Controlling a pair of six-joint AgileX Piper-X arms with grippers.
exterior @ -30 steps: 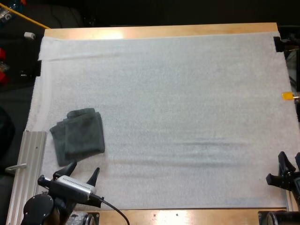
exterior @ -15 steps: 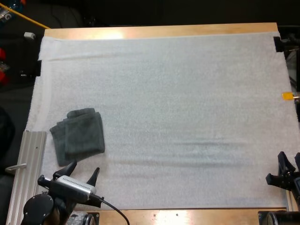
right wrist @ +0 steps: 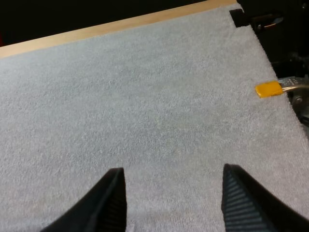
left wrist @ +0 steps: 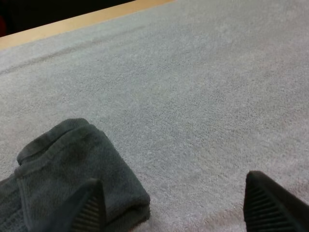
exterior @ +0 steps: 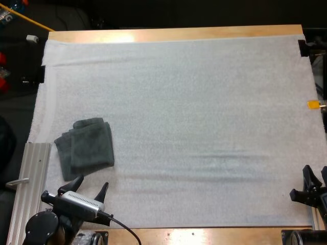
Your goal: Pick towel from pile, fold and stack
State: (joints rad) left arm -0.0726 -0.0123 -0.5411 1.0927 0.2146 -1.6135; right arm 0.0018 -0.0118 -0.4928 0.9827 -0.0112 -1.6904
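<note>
A folded dark grey-green towel [exterior: 86, 148] lies flat on the white mat [exterior: 194, 117] near its left edge. My left gripper [exterior: 90, 188] stands open just in front of the towel's near edge, nothing between its fingers. In the left wrist view the towel [left wrist: 63, 179] lies just past one fingertip [left wrist: 89, 208], and the fingers stand wide apart over the mat. My right gripper [exterior: 315, 177] rests at the mat's near right corner, far from the towel. The right wrist view has its fingers [right wrist: 112, 200] apart over bare mat [right wrist: 145, 106].
A ribbed metal rail [exterior: 30, 189] runs along the mat's near left side, close to my left arm. The table's wooden far edge [exterior: 173, 33] borders the mat. A black clamp [exterior: 303, 48] sits at the far right corner.
</note>
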